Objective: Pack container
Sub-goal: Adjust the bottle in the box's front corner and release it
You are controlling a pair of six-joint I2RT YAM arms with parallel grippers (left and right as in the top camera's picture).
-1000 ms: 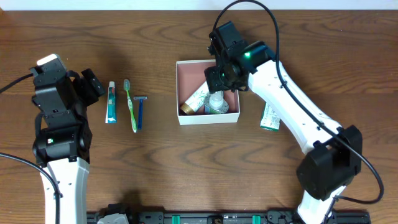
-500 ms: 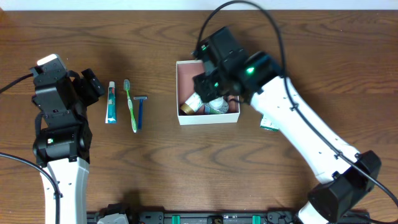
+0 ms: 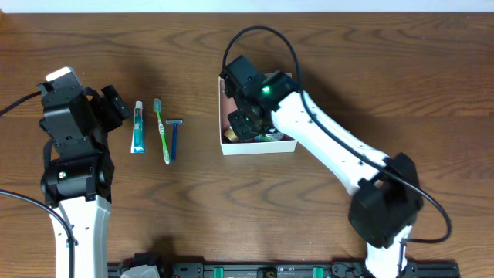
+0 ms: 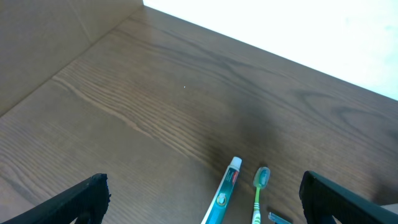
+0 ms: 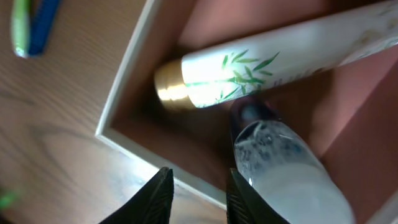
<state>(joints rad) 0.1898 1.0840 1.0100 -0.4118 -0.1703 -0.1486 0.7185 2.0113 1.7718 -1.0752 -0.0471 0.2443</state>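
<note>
The container (image 3: 258,148) is a shallow white-walled box with a reddish-brown floor, standing at the table's middle. It holds a white bamboo-print bottle with a gold cap (image 5: 249,68) and a clear bottle of white liquid (image 5: 280,168), both lying down. My right gripper (image 3: 241,123) hangs over the container's front-left corner. In the right wrist view its fingers (image 5: 202,199) stand a little apart with nothing between them, above the white wall (image 5: 127,68). My left gripper (image 3: 112,104) is wide open and empty, left of the toothpaste.
A toothpaste tube (image 3: 137,127), a green toothbrush (image 3: 162,131) and a blue razor (image 3: 174,137) lie side by side left of the container. They also show in the left wrist view: toothpaste (image 4: 224,196), toothbrush (image 4: 259,193). The right arm spans the container's right side.
My right arm has swung left across the container, from over the clear bottle to the front-left corner. The bottles stay in the box. The left arm has not moved.
</note>
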